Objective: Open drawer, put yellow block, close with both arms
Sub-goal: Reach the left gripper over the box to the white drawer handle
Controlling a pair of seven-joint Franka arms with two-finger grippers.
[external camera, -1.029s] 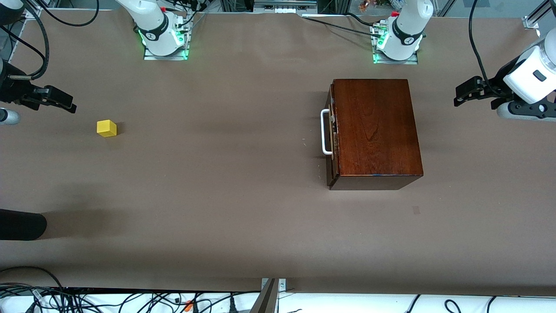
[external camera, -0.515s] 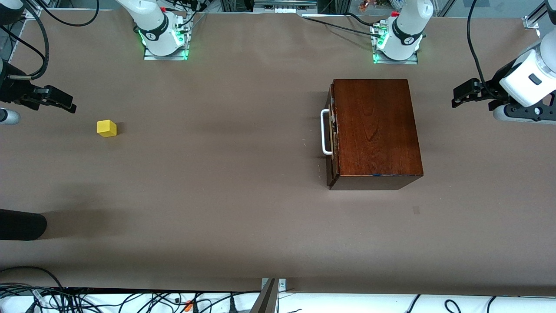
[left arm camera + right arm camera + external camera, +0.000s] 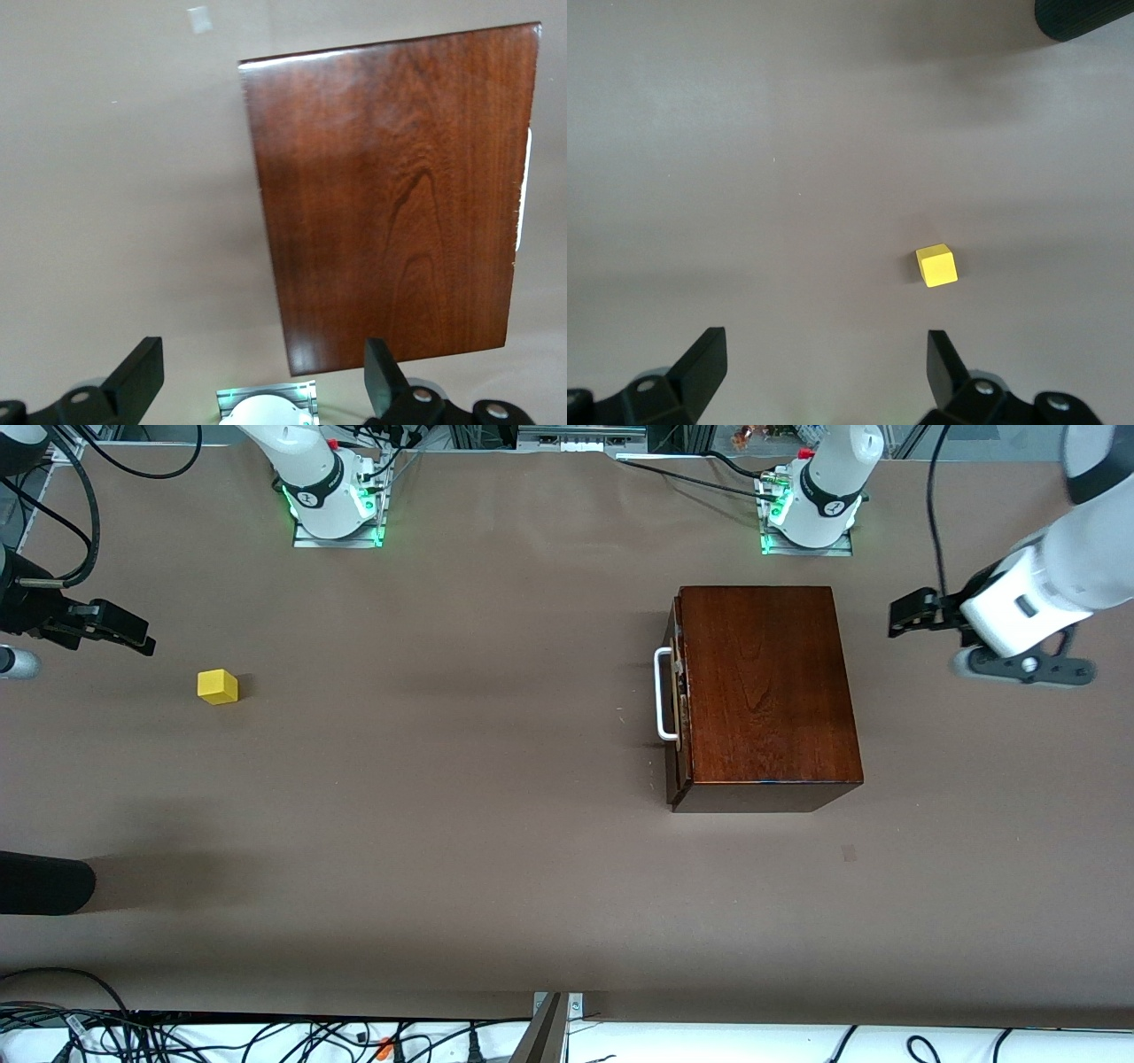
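The mahogany box [image 3: 766,691] stands toward the left arm's end of the table. Its drawer [image 3: 676,691] is pushed in, with the white handle [image 3: 663,695] facing the right arm's end. The left wrist view shows the box top [image 3: 399,195] from above. My left gripper [image 3: 908,613] [image 3: 263,359] hangs open and holds nothing, over the table beside the box's closed end. The yellow block [image 3: 217,686] [image 3: 936,266] lies on the table toward the right arm's end. My right gripper [image 3: 133,638] [image 3: 826,350] is open over the table beside the block, apart from it.
A black rounded object [image 3: 44,881] [image 3: 1085,18] juts in at the right arm's end, nearer the front camera than the block. Both arm bases [image 3: 337,509] [image 3: 811,518] stand along the table's back edge. Cables [image 3: 266,1036] run below the front edge.
The left arm has swung its gripper closer to the box. The right gripper, the block and the box have not moved.
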